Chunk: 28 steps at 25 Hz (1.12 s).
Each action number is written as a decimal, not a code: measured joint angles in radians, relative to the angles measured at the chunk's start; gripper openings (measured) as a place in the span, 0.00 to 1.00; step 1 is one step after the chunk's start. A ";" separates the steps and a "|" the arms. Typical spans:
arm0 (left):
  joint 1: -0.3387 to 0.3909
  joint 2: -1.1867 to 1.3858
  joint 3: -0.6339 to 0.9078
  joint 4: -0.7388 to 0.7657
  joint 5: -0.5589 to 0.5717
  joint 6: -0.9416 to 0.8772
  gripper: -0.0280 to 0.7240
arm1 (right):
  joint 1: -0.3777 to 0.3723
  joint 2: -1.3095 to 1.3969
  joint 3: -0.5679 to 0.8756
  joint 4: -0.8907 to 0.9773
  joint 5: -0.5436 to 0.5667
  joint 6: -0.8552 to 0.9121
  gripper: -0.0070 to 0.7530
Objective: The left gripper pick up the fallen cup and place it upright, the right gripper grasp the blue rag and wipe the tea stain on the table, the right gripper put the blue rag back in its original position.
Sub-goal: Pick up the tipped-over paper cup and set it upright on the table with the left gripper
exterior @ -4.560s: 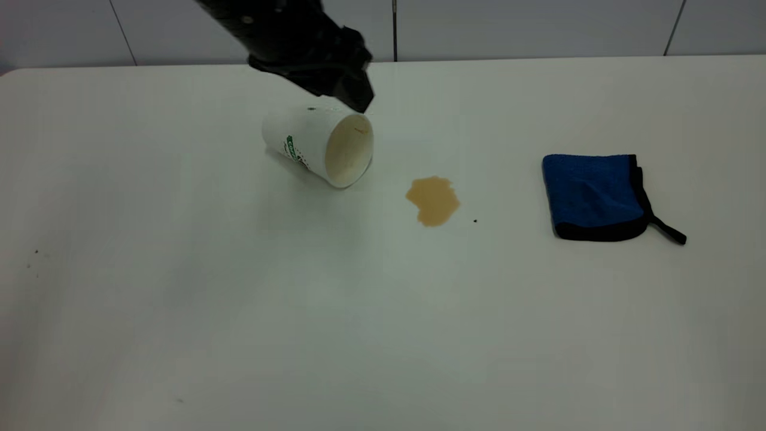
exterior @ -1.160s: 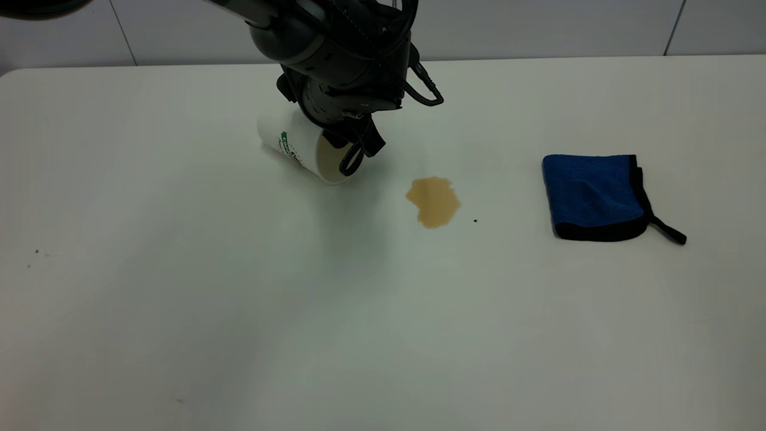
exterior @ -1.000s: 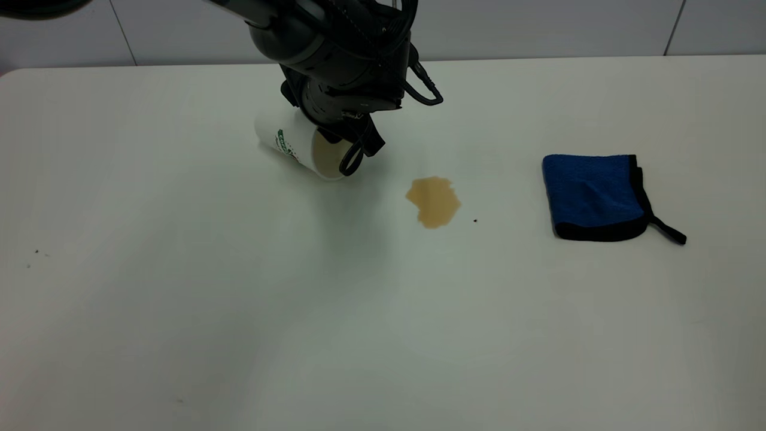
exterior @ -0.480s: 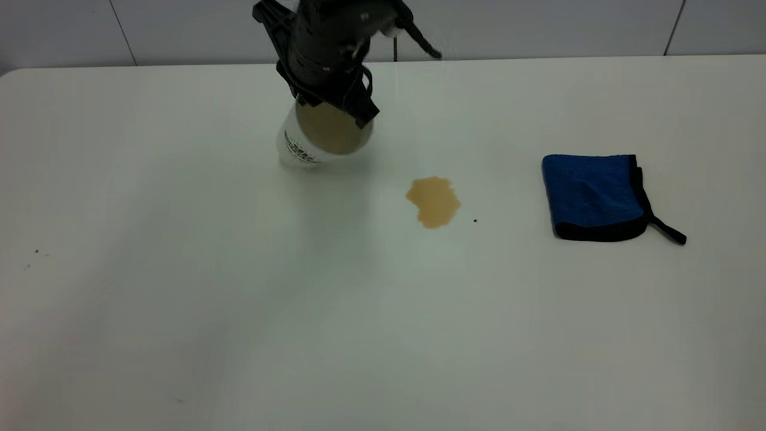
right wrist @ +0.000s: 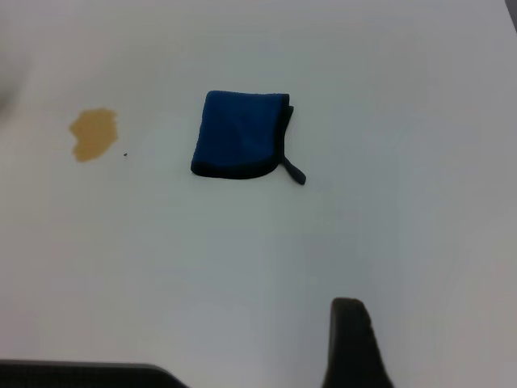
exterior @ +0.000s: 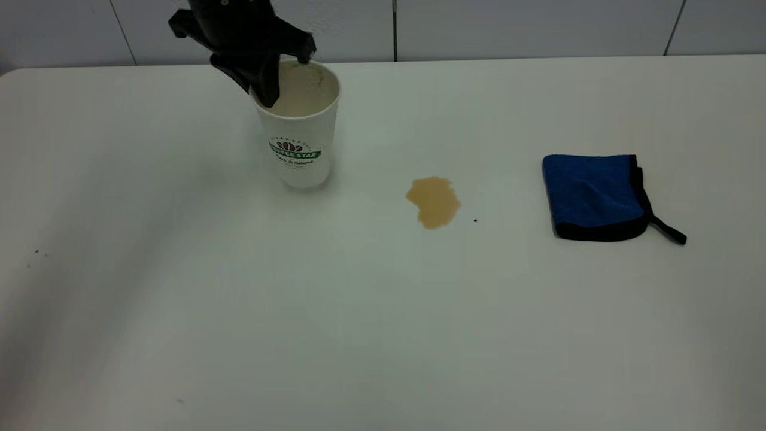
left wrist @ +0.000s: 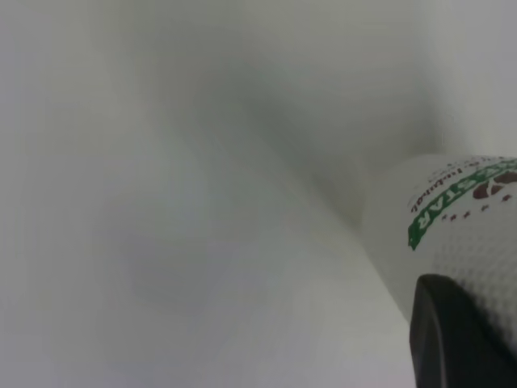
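The white paper cup [exterior: 297,134] with the green banner logo is held upright just above the table [exterior: 383,311] at the back left. My left gripper [exterior: 267,81] is shut on its rim at the left side, one finger down inside the mouth. In the left wrist view a black finger [left wrist: 452,339] presses the cup's outer wall [left wrist: 452,218]. The light-brown tea stain [exterior: 433,201] lies right of the cup, apart from it. The blue rag [exterior: 595,196] lies folded at the right. The right wrist view shows the rag [right wrist: 241,145] and the stain [right wrist: 94,134] far from my open, empty right gripper [right wrist: 242,368].
A tiny dark speck [exterior: 475,221] lies just right of the stain. A few small specks [exterior: 36,252] mark the table's left side. A tiled wall [exterior: 538,27] runs along the table's back edge.
My left gripper has lifted the fallen cup, swung it upright and moved left; the cup is not yet set down. The stain and the rag have not moved.
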 joint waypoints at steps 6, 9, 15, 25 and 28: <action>0.083 0.028 0.000 -0.143 -0.002 0.110 0.05 | 0.000 0.000 0.000 0.000 0.000 0.000 0.71; 0.081 0.042 0.000 -0.153 -0.002 0.116 0.05 | 0.000 0.000 0.000 0.000 0.000 0.000 0.71; 0.071 0.068 -0.001 -0.162 -0.005 0.119 0.05 | 0.000 0.000 0.000 0.000 0.000 0.000 0.71; 0.071 0.068 -0.003 -0.179 -0.013 0.120 0.31 | 0.000 0.000 0.000 0.000 0.000 0.000 0.71; 0.071 0.068 -0.003 -0.199 -0.020 0.120 0.48 | 0.000 0.000 0.000 0.000 0.000 0.000 0.71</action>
